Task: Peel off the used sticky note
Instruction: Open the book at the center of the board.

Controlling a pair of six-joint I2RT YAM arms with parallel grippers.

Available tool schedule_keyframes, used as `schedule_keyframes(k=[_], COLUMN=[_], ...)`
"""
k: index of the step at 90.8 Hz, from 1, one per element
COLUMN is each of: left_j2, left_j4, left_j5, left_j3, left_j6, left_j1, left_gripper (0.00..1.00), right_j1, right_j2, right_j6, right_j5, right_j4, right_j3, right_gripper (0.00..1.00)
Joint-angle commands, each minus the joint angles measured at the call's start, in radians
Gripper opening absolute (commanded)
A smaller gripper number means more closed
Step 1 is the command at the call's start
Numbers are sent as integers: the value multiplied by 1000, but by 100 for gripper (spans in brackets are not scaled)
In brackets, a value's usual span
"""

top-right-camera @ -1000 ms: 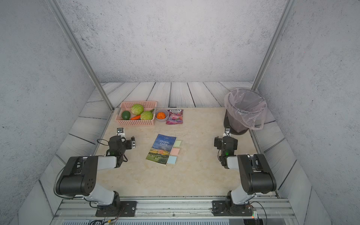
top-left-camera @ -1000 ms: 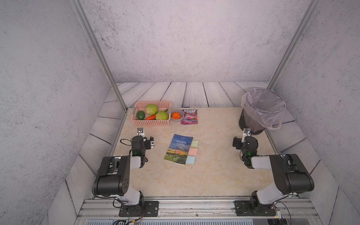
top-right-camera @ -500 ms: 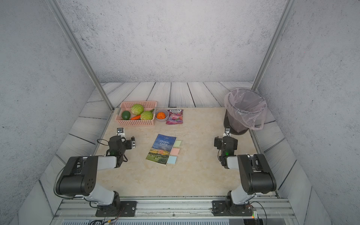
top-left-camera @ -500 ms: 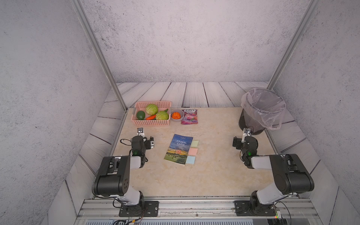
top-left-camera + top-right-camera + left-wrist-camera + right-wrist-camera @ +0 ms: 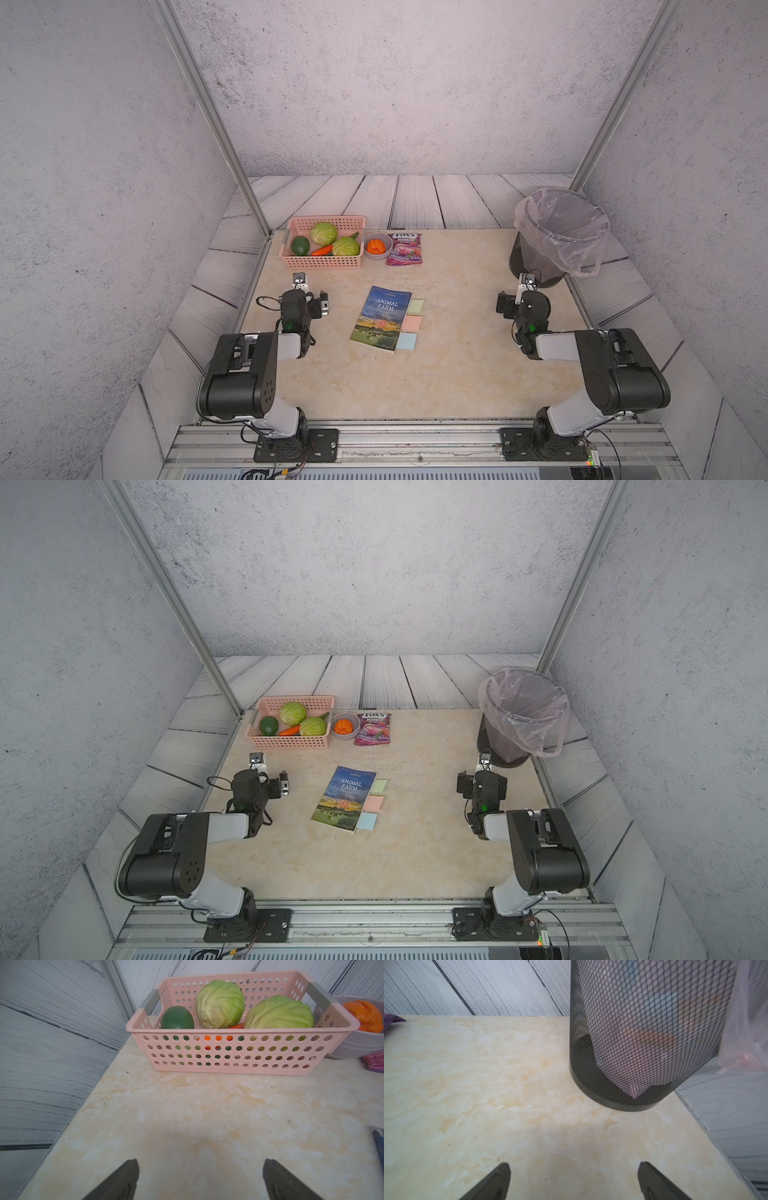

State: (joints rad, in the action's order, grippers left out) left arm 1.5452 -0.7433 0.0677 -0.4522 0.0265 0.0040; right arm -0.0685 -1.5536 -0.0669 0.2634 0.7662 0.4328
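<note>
Near side edges of the surface: left gripper [image 5: 199,1167] and right gripper [image 5: 574,1167], both spread wide and empty, probably parked clear. Mid-surface: book [image 5: 381,318] titled "ANIMAL FARM", three sticky notes [image 5: 411,323] tabbed past its right edge (no writing legible), handy for pinching. Far left corner: basket [image 5: 320,261]. Near the middle of the far edge: "FOX'S BERRIES" bag [image 5: 404,248]. Far right corner: lined bin [image 5: 527,261], likely for discards.

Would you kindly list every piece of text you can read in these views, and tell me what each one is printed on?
"ANIMAL FARM": cover of the book.
"FOX'S", "BERRIES": purple candy bag; its smaller print is too blurred.
Green sticky note, pink sticky note, blue sticky note: no writing can be made out.
</note>
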Motion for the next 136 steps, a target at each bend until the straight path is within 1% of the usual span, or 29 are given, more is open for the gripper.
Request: schedule_keyframes(k=[1, 35, 43, 46, 49, 51, 54, 61, 66, 69, 76, 80, 85, 87, 92, 96, 100, 104, 111, 116, 122, 130, 133, 136], left_j2=[-15, -15, -32, -63, -104, -131, -166, -217, -243, -255, -269, -271, -271, -266, -258, -245, -219, -187, -113, -56, 13, 96, 124, 150], left_j4=[1, -2, -5, 57, 166, 226, 378, 635, 802, 907, 1097, 1181, 1278, 1303, 1356, 1394, 1420, 1433, 1444, 1465, 1488, 1491, 1487, 1483], left_j5=[12, 11, -27, -48, -71, -88, -117, -186, -232, -255, -332, -363, -386, -392, -390, -372, -339, -293, -224, -200, -194, -193, -192, -189], left_j3=[-16, -14, -26, -41, -86, -118, -164, -278, -353, -388, -455, -494, -527, -535, -554, -573, -587, -601, -631, -666, -704, -740, -752, -764], left_j6=[4, 4, -11, -22, -32, -41, -59, -115, -156, -179, -250, -285, -311, -319, -336, -351, -366, -376, -380, -371, -360, -343, -337, -330], left_j1=[-1, -1, -1, 0, 0, 0, 0, -2, -2, -2, -1, -3, -4, -5, -11, -25, -45, -66, -105, -128, -149, -180, -190, -202], left_gripper=[98, 98, 98, 98, 98, 98, 98, 98, 98, 100, 90, 86, 76, 69, 39, 21, 9, 1, 0, 0, 0, 0, 0, 0], right_j1=[4, 3, 2, 1, -8, -17, -28, -45, -47, -46, -39, -25, -14, -13, -18, -26, -43, -68, -133, -185, -252, -319, -337, -357], right_j2=[19, 19, 23, 36, 64, 97, 153, 277, 336, 370, 424, 439, 448, 449, 438, 418, 397, 375, 337, 306, 255, 189, 169, 148], right_j6=[-2, -1, 4, 17, 25, 28, 24, -96, -198, -275, -566, -630, -621, -605, -585, -577, -568, -553, -516, -494, -474, -452, -442, -435], right_j5=[-4, -4, 1, -6, 2, 18, 58, 116, 124, 129, 195, 157, 8, -62, -204, -283, -351, -390, -468, -510, -548, -603, -612, -616], right_j4=[-7, -7, 6, 22, 7, -42, -174, -550, -704, -751, -851, -912, -943, -956, -1009, -1051, -1085, -1118, -1139, -1162, -1189, -1220, -1230, -1234], right_j3=[14, 13, 9, 3, 10, 27, 65, 207, 257, 260, 257, 260, 275, 287, 324, 350, 375, 398, 422, 451, 496, 569, 595, 614], right_gripper=[100, 100, 100, 100, 100, 100, 100, 100, 100, 100, 100, 100, 99, 99, 97, 96, 95, 91, 86, 82, 76, 70, 69, 65])
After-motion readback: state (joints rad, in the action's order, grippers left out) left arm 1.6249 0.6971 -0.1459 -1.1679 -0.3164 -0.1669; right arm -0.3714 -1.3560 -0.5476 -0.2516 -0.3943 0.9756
